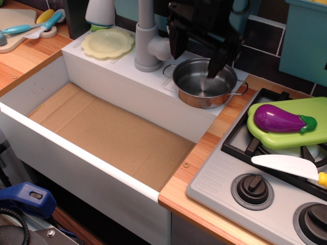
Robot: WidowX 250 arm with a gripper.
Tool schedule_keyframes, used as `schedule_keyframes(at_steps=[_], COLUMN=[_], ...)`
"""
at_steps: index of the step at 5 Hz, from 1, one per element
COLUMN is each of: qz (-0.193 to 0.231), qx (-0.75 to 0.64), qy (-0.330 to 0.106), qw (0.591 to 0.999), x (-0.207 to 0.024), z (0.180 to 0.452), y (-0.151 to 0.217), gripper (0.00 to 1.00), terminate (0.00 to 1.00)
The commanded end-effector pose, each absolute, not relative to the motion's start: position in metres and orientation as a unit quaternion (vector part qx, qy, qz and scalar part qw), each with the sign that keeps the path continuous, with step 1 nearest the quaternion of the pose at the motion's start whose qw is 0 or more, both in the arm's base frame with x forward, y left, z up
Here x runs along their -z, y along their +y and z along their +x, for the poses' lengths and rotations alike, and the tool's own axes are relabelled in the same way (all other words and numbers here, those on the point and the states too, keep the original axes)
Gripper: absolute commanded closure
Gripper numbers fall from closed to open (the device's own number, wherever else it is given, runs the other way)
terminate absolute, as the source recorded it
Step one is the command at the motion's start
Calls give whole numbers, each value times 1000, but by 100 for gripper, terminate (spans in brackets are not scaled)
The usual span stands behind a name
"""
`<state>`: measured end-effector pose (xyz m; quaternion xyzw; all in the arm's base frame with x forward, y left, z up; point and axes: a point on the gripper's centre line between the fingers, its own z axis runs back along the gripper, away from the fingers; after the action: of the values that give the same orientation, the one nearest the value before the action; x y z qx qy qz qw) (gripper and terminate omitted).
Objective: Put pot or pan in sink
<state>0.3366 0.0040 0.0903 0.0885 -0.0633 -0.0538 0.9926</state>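
The shiny steel pot [203,87] with wire loop handles sits on the white ledge at the sink's back right corner, beside the grey faucet [147,43]. The sink [82,102] is a large white basin with a brown cardboard floor. My black gripper [196,56] hangs open just above the pot. Its left finger is outside the pot's far left rim. Its right finger [215,64] hangs above the pot. It holds nothing.
A pale yellow plate [108,43] lies on the ledge left of the faucet. A stove [245,173] is on the right, with a green board carrying a purple eggplant [282,118] and a white knife [288,166]. Utensils lie on a board [30,23] at far left.
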Motion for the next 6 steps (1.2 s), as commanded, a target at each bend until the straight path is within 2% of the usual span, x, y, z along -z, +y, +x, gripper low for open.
schedule_keyframes(at_steps=[1, 3, 6], qz=[108, 87, 35], qx=[170, 222, 248], qy=[-112, -141, -168], qw=[973, 961, 953], x=[-96, -67, -36], z=[344, 343, 350], y=[12, 16, 8], gripper=[0, 0, 0], terminate=[0, 0, 0])
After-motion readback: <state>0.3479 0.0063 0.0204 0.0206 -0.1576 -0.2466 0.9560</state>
